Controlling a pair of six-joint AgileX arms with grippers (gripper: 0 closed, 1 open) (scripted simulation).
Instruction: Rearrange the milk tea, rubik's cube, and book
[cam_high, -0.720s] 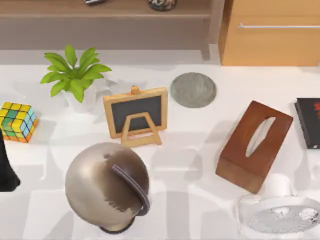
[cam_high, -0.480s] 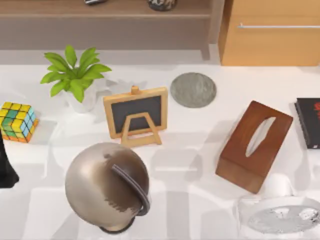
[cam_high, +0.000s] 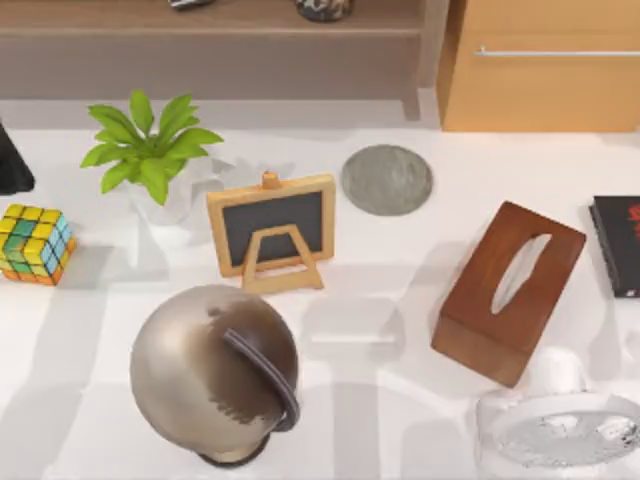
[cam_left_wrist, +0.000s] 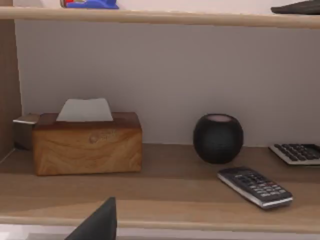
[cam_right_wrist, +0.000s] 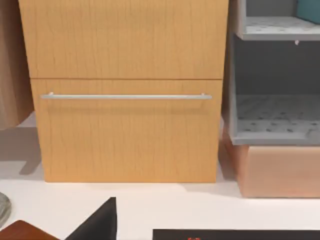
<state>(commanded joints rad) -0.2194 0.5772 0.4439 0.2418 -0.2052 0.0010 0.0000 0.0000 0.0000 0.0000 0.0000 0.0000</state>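
Note:
The rubik's cube (cam_high: 35, 243), with yellow, green, blue and orange squares, sits on the white table at the far left. My left gripper (cam_high: 12, 160) is a dark shape at the left edge, just behind the cube and apart from it. A dark part of it (cam_left_wrist: 95, 222) also shows in the left wrist view, facing a wooden shelf. A dark part of my right gripper (cam_right_wrist: 95, 220) faces a wooden drawer cabinet (cam_right_wrist: 125, 95). The book is the black one on the table. The milk tea is out of view.
On the table stand a potted plant (cam_high: 150, 150), a small chalkboard easel (cam_high: 272, 230), a globe (cam_high: 215, 370), a grey coaster (cam_high: 386, 180), a wooden tissue box (cam_high: 508, 290), a black book (cam_high: 615, 245) and a white fan-like object (cam_high: 560, 425). The shelf holds a tissue box (cam_left_wrist: 85, 142), a speaker (cam_left_wrist: 218, 137) and a remote (cam_left_wrist: 255, 187).
My left gripper moved along the table's left edge from in front of the rubik's cube to behind it. The cube and the other objects stayed put.

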